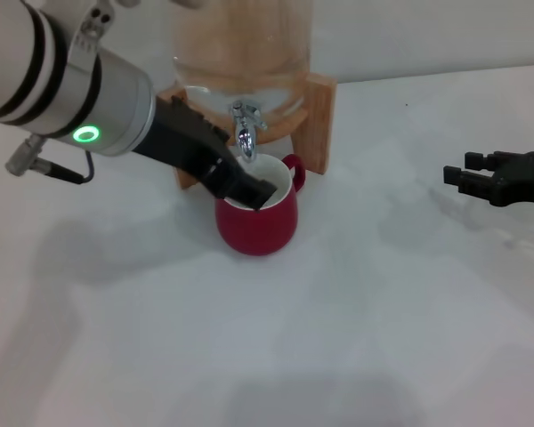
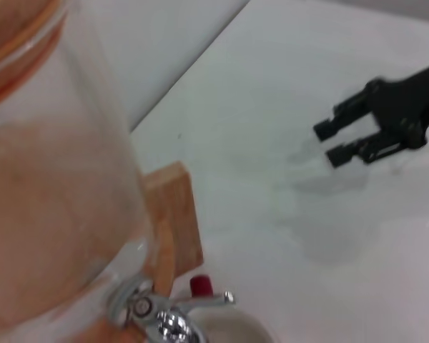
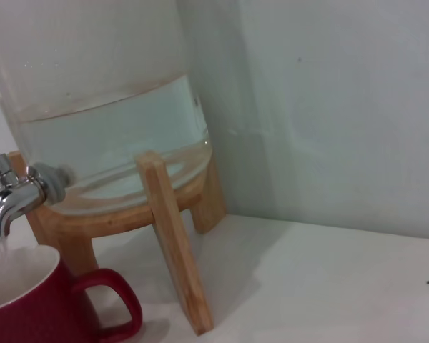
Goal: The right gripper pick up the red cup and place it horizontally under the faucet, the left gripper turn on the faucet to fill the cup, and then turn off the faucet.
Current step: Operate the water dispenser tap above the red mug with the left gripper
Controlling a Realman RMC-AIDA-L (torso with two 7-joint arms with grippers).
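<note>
The left gripper (image 1: 260, 192) sits at centre frame in the head view, its black claw tip over the rim of the red cup (image 1: 258, 222); whether its fingers are spread or pressed together cannot be told. Its silver arm with the green ring light runs to the upper left. The cup stands upright on the white table (image 1: 338, 338), directly under the faucet (image 1: 244, 133), where a thin stream of water falls from the spout. The faucet protrudes from the glass jar (image 1: 240, 53) on its wooden stand (image 1: 319, 120). At the right edge, the right gripper (image 1: 452, 176) hovers with fingers spread, holding nothing, well apart from the cup.
</note>
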